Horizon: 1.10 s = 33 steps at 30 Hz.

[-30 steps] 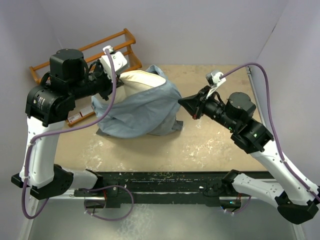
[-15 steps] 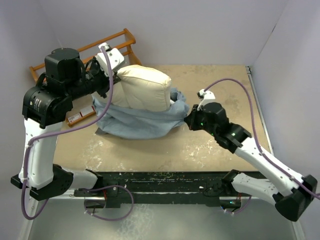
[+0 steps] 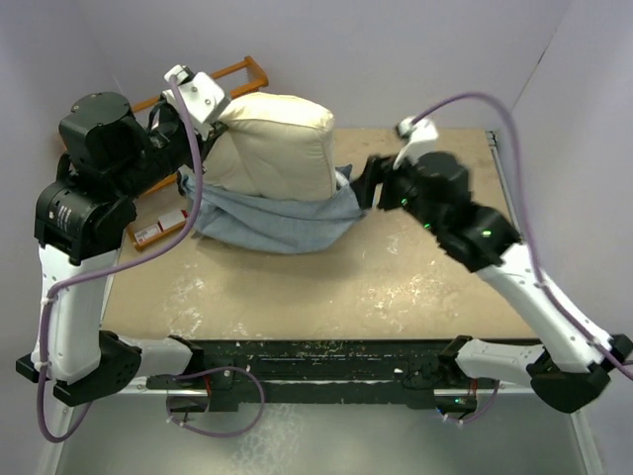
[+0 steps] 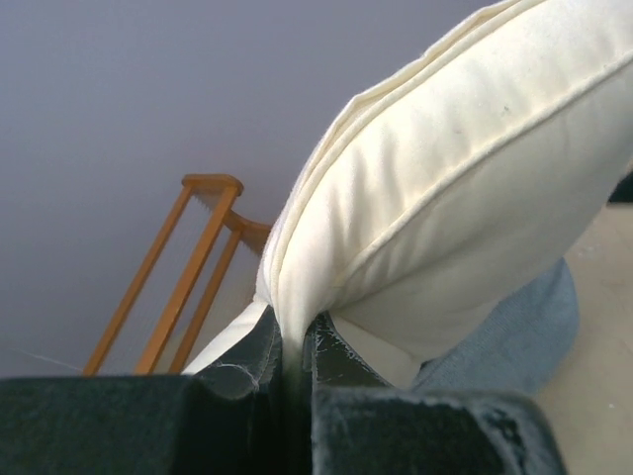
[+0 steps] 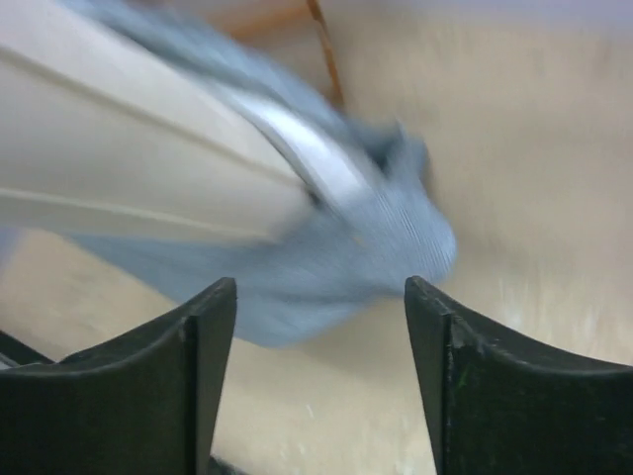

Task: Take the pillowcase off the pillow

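So the left gripper (image 4: 297, 344) is clamped tight on the corner seam of the pillow (image 3: 277, 143). It's holding it up at the back left of the table (image 3: 425, 277), right by the wooden rack (image 3: 247, 71), and most of the cream cushion is bare. The pillowcase (image 3: 282, 220) is bunched at the pillow's lower end and hanging above the table, and the right gripper (image 5: 321, 297) sits just beside that fabric, jaws wide apart, gripping nothing.

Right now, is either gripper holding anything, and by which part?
The left gripper pinches the pillow by its seamed edge near a corner. The right gripper is open, holding nothing, facing the pillowcase.
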Each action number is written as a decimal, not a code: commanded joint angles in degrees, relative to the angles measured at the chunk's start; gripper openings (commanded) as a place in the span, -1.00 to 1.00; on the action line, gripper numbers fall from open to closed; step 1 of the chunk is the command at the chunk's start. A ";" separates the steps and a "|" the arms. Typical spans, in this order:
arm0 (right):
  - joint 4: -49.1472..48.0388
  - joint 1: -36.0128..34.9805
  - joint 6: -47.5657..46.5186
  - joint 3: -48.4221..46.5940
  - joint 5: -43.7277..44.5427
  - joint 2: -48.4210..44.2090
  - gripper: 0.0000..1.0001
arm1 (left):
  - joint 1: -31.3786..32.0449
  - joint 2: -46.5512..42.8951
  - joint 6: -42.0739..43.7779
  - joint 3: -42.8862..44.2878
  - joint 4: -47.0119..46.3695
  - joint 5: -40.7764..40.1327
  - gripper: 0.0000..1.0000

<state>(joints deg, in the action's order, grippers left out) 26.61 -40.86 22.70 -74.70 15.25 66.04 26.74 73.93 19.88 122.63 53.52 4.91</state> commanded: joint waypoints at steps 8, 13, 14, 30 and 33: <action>5.92 -9.24 -23.06 -37.24 -17.97 8.96 0.70 | -0.07 -0.49 1.45 -6.14 -0.43 14.45 -1.00; 6.30 -14.21 -26.09 -37.94 -23.58 13.12 0.72 | -0.11 -0.04 2.81 -7.96 3.89 17.50 -1.00; 6.71 -15.74 -26.45 -37.94 -23.93 13.84 0.72 | -0.11 -0.15 3.06 -8.48 4.10 17.87 -1.00; 11.77 -18.03 -32.71 -42.99 -12.38 16.05 0.81 | -0.07 -1.66 8.31 -7.54 12.05 25.79 -1.00; 13.95 -18.03 -32.73 -44.06 -12.93 17.02 0.85 | -0.11 -1.75 8.24 -7.40 11.87 26.18 -1.00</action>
<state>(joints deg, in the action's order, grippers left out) 38.13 -59.18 -8.40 -115.66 0.97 83.48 26.30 74.11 26.81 113.78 68.31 26.11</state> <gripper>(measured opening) 0.912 0.059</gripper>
